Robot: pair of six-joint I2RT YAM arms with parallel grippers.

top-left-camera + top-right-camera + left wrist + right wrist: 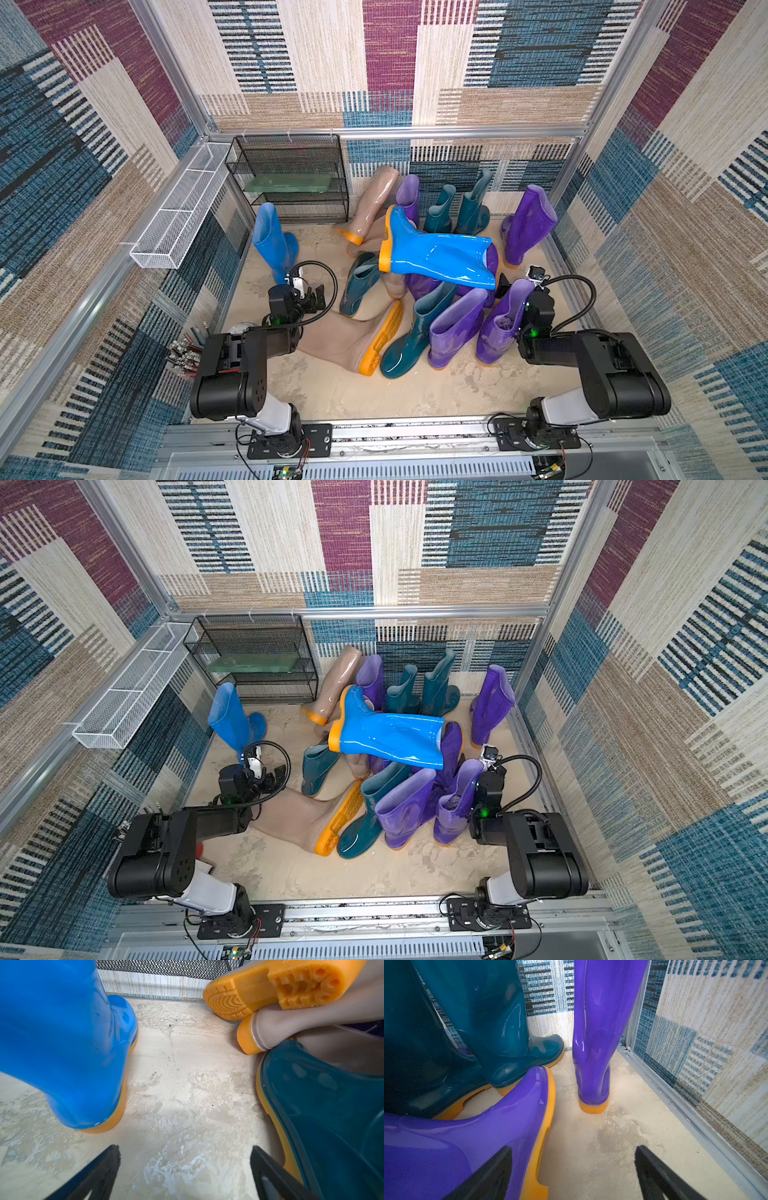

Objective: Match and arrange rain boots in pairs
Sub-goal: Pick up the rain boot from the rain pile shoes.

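**A:** How do the grippers stand?

**B:** Both are spread wide and hold nothing. The left gripper [185, 1153] hangs low over the bare floor [176, 1084], between the upright blue boot [62, 1043] and a teal boot [332, 1115]. The right gripper [573, 1149] is low too. One finger is close to a toppled purple boot [488, 1126], but I cannot tell whether it touches. The tall purple boot [598, 1032] stands ahead of it, near the side wall.

**A:** And the other boots?

**B:** They are heaped mid-floor in both top views. A bright blue boot [436, 257] lies sideways on top of the heap. A beige boot [332, 336] lies flat at the front with its orange sole turned up. Just beside it stands a front teal boot [411, 336]. Two back teal boots [440, 208] [473, 203] stand by the rear wall. A leaning beige boot [374, 199] rests next to the black mesh rack [291, 174].

**A:** Is there any writing?

**B:** I can see tread ribs on an orange sole [276, 987]. Any moulded mark there is too blurred to read.
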